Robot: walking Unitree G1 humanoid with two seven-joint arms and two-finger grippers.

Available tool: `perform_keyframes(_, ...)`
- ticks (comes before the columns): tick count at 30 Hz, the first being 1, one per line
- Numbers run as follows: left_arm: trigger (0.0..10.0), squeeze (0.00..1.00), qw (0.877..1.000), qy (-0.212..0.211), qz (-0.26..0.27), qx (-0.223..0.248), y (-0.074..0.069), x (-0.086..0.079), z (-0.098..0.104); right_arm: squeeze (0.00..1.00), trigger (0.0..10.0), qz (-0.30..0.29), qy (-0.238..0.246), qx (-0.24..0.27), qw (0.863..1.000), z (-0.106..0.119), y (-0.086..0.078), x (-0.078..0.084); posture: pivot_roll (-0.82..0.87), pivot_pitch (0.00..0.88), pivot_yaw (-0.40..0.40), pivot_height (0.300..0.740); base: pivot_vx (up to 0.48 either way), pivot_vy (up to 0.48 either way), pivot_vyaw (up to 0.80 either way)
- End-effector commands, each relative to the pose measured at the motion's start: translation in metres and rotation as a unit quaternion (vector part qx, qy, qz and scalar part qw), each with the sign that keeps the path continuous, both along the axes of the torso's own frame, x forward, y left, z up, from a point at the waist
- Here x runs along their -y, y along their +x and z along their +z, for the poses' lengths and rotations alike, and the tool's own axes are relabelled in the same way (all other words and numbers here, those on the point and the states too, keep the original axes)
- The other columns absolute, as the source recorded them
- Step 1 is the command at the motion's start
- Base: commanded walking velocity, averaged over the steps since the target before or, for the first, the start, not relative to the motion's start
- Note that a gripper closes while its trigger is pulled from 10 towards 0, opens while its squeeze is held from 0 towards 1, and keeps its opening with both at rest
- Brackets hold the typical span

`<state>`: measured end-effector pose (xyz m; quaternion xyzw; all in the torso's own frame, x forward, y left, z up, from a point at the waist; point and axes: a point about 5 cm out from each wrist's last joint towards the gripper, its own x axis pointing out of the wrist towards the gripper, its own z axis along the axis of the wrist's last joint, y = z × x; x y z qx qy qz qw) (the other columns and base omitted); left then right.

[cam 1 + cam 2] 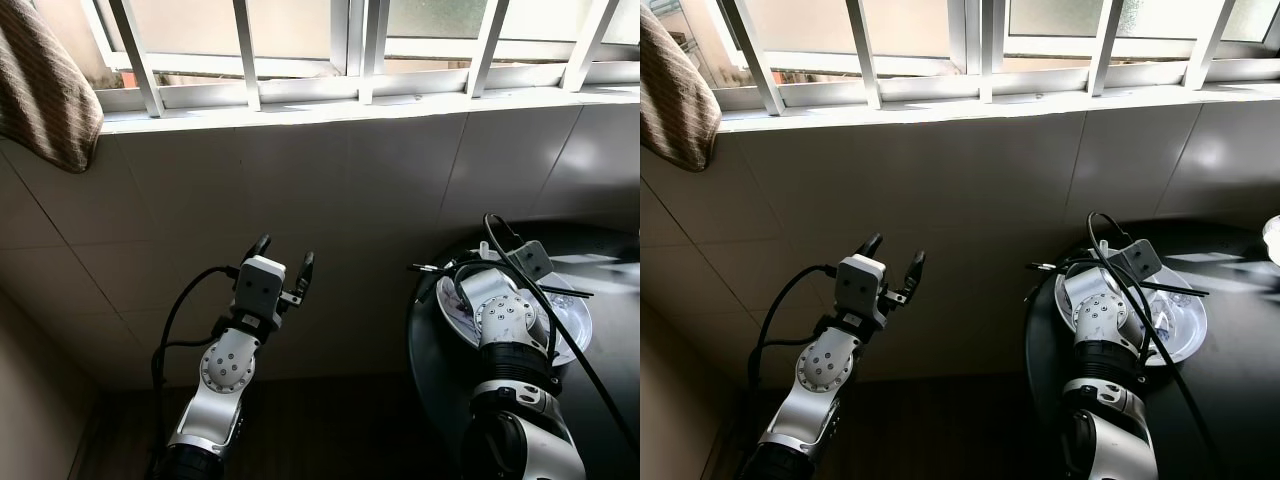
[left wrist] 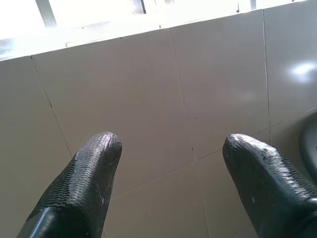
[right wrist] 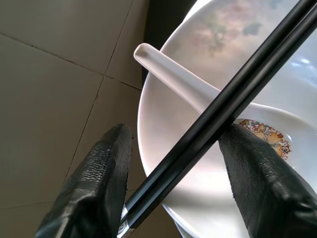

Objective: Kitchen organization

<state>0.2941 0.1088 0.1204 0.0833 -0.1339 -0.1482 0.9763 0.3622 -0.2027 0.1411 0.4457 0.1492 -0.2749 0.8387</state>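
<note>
Two black chopsticks [image 3: 233,106] lie side by side between the fingers of the right gripper [image 3: 176,173], crossing diagonally from one finger's base toward the far rim of a white plate [image 3: 163,163]. The right gripper's jaws stand wide apart around the pair; one finger looks to touch the chopsticks near its tip, yet I cannot tell whether they are truly pinched. Under the chopsticks a white ceramic spoon [image 3: 173,74] rests in the plate, its handle reaching out to the rim and its bowl showing a floral print. In the head views the plate sits near the edge of a round dark table [image 1: 600,400] on the robot's right, with the chopsticks spanning it and sticking out past both sides, and the right arm bent over it.

The left gripper [image 2: 171,148] is raised in open air, well apart from the table, its jaws spread wide with nothing between them. It points at a tiled wall [image 1: 330,190]. Above the tiles runs a bright windowsill with white window bars [image 1: 245,50]. A striped brown cloth [image 1: 40,90] hangs at the upper left.
</note>
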Motion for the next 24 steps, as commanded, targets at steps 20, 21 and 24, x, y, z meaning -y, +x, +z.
perform_keyframes(20, 10.0, 0.00, 1.000, 0.014, -0.006, -0.001, 0.001, 0.000, -0.001, 0.00, 10.0, -0.032, 0.048, 0.030, 0.998, -0.003, 0.007, 0.009, 0.05, 0.000, -0.011, 0.740, 0.000, 0.000, 0.00)
perform_keyframes(21, 10.0, 0.00, 1.000, 0.015, -0.007, -0.001, 0.001, 0.000, -0.002, 0.00, 10.0, -0.033, 0.049, 0.030, 0.998, -0.003, 0.007, 0.010, 0.05, 0.000, -0.011, 0.740, 0.000, 0.000, 0.00)
perform_keyframes(24, 10.0, 0.00, 1.000, 0.016, -0.007, -0.002, 0.001, 0.000, -0.002, 0.00, 10.0, -0.034, 0.050, 0.030, 0.998, -0.004, 0.007, 0.010, 0.05, 0.000, -0.011, 0.740, 0.000, 0.000, 0.00)
